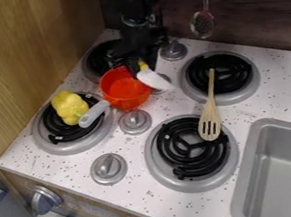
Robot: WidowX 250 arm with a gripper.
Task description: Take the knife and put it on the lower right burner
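The black gripper (141, 60) hangs down from the top edge, low over the back left of the stove, at the orange pot's back rim. Right at it is the knife (153, 79), its yellow handle end against the gripper and its white blade slanting down to the right past the pot's right rim. I cannot tell whether the knife rests on the pot or is held. The lower right burner (192, 147) has black coils in a silver ring, with a wooden slotted spatula (209, 121) lying over its upper right part.
The orange pot (125, 89) stands between the left burners, its grey handle toward a yellow pepper (70, 107) on the lower left burner. The spatula's handle reaches onto the upper right burner (219, 74). Several silver knobs stand between burners. A grey sink (248, 172) is at right, a wooden wall left.
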